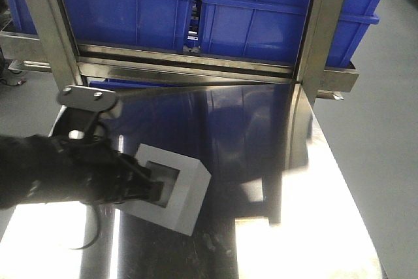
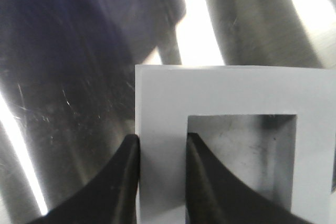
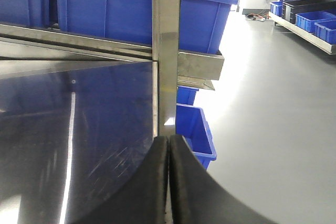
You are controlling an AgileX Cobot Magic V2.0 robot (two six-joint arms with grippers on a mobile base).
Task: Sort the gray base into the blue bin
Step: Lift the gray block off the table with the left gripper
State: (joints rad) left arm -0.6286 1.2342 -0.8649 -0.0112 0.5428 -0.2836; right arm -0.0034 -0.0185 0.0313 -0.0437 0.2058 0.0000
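While the table (image 1: 294, 181) carries the play: a broad polished steel sheet streaked with glare, the only surface under the block.
Blue bin (image 1: 261, 24): up on the rack behind the table's far edge, well apart from the block. A neighbouring bin (image 1: 124, 14) to its left holds something red, and I cannot tell which of the two is the target.
Steel post (image 3: 169, 77): upright at the table's far right corner, right in front of the right wrist camera.
Gray base (image 1: 186, 194): over the near-left part of the table, lifted clearly off it.
Facing: the square recess opens upward. The block sits skewed to the table edges, one corner aimed at the near side.
Long axis: none to speak of, it's near enough a cube.
Left hand (image 2: 163, 140): clamped on one wall of the base, one finger outside and one down inside the recess.
Right hand (image 3: 169, 142): fingers pressed together with nothing between them, idling by the post.
Progress: the grasp looks made. The carry to the back and the drop into the bin are both left, I'd say.
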